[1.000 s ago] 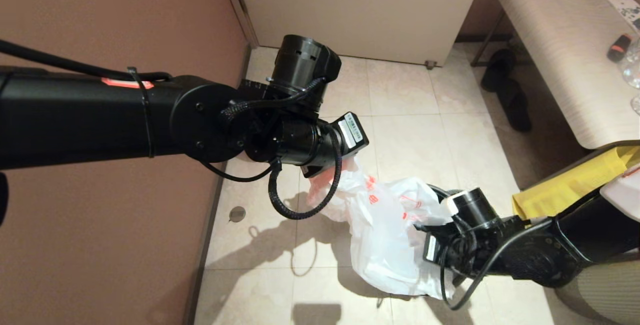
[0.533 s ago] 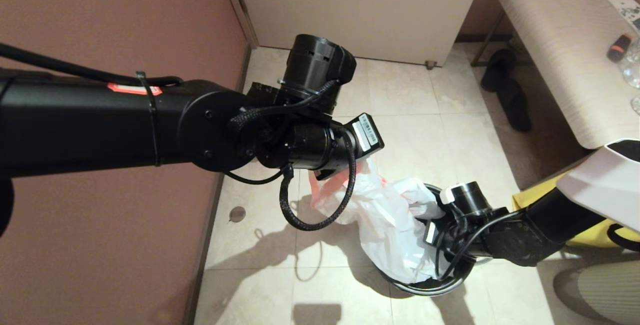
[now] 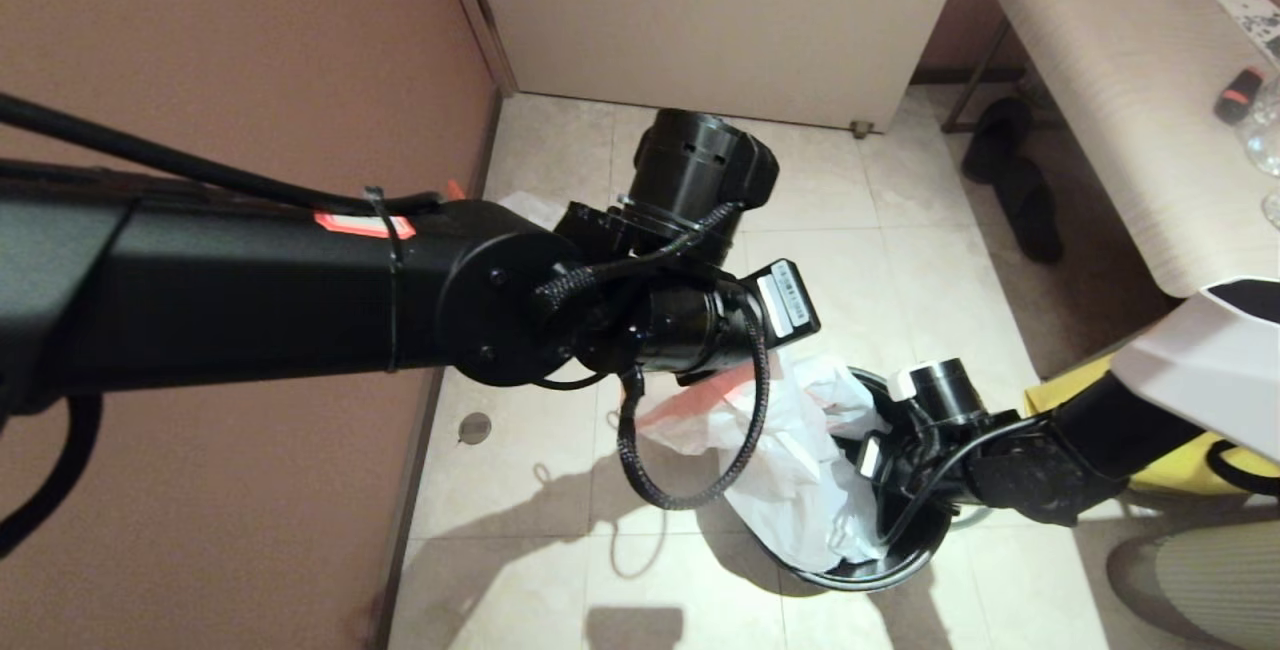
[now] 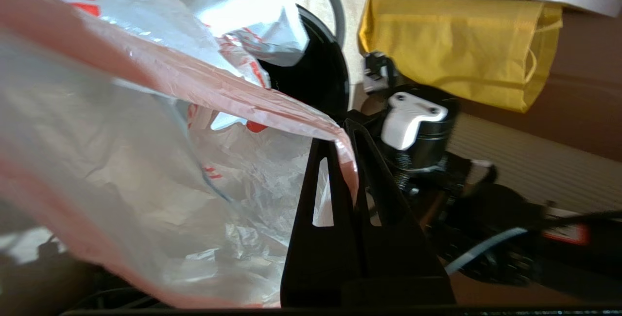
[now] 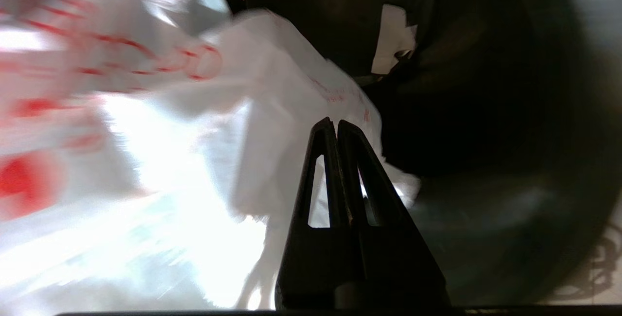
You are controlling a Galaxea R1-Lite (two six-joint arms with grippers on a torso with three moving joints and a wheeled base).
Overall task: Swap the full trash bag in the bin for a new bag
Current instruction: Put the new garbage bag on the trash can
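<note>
We counted one thin, crinkled new bag [image 3: 790, 470] hanging half inside one round glossy bin [image 3: 915, 555]. Left gripper [image 4: 347, 133] pinched its pink handle above the bin; right gripper [image 5: 335, 126] pushed its film down inside.

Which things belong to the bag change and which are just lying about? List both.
Job: new bag, bin, left gripper and right gripper, both with jaws shut, only the left's on the new bag.
Lying about: yellow bag, slippers, bench.
</note>
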